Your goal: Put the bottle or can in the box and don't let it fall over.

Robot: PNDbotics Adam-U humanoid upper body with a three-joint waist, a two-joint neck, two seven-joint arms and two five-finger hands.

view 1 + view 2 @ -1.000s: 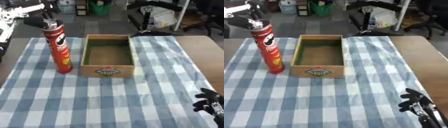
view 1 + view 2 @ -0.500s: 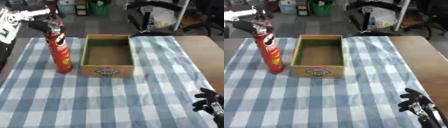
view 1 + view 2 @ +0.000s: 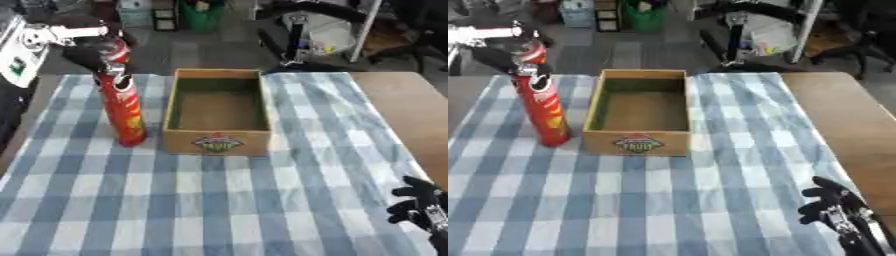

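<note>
1. Nearest of all, the right hand (image 3: 833, 207) shows at the lower right corner, well apart from the box, idle, dark fingers curled in on nothing.
2. Under everything lies a blue and white checked cloth (image 3: 227, 200), spread over a wooden table (image 3: 407, 110) whose bare top shows to the right of the box.
3. At the middle stands the box (image 3: 219, 117), an open cardboard tray, empty, with a green lining. Its near wall bears an oval label (image 3: 217, 143) in red and green; the large word reads FRUIT.
4. Just left of the box, close to its near left corner but not touching it, stands the can (image 3: 122, 110), a tall red tube, upright on the cloth. Yellow marks show on its side; no writing can be read.
5. Beyond that, the left hand (image 3: 98, 50) reaches in from the upper left and has closed over the top of the can, fingers curled round its upper end. Half a second ago it was already at the can's top, slightly higher; the can's base has not shifted.
6. That suggests the grasp is just made, so the lift over the box's left wall probably comes next. Held so high, the tube could swing at its foot.
</note>
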